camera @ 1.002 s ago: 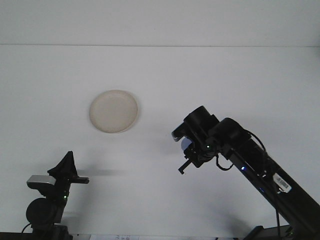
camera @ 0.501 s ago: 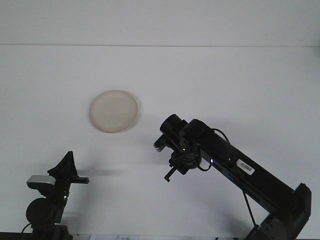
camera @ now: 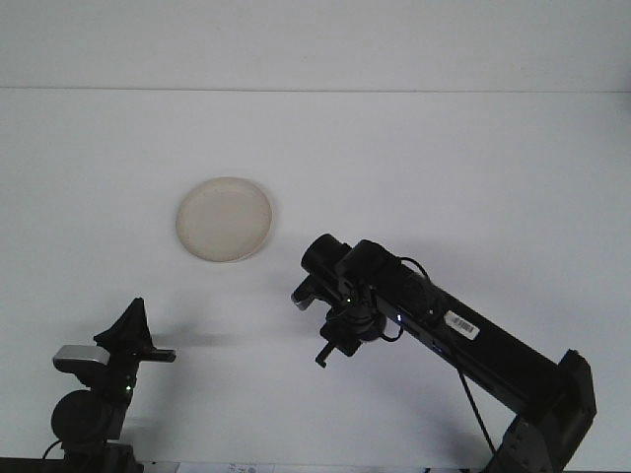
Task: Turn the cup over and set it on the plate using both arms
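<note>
Here, the jaws of the right gripper [camera: 330, 340] and left gripper [camera: 138, 335] cannot be told; the plate [camera: 225, 219] is seen bare on the table [camera: 444, 158].

This looks like a robotics lab test bench rather than any lived-in room. A plain white table [camera: 444, 168] meets a bare white wall [camera: 315, 39] behind it, with no décor or household clutter. Two black robot arms with exposed cables, small lit indicator lights and a barcode sticker [camera: 457, 324] (on the right arm [camera: 434, 320]) stand at the near edge.
</note>
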`<state>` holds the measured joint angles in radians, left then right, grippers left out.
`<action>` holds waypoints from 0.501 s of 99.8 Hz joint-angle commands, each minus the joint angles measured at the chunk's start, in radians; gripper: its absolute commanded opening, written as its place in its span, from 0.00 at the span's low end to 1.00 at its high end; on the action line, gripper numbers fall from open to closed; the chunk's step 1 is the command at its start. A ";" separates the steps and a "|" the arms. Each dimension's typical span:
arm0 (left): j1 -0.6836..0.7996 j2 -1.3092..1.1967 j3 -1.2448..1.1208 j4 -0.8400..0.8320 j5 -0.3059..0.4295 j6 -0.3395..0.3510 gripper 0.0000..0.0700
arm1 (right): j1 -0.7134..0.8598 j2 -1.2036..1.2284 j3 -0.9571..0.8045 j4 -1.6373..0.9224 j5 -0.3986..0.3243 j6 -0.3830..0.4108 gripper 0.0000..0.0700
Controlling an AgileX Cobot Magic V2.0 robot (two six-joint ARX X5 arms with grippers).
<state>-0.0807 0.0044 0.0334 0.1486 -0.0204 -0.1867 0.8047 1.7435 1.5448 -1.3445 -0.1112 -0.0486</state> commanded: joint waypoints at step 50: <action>0.000 -0.001 -0.019 0.010 0.002 -0.006 0.02 | 0.014 0.025 0.081 -0.029 -0.005 -0.008 0.56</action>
<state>-0.0807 0.0044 0.0334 0.1486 -0.0204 -0.1867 0.8055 1.7435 1.5925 -1.3445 -0.1123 -0.0486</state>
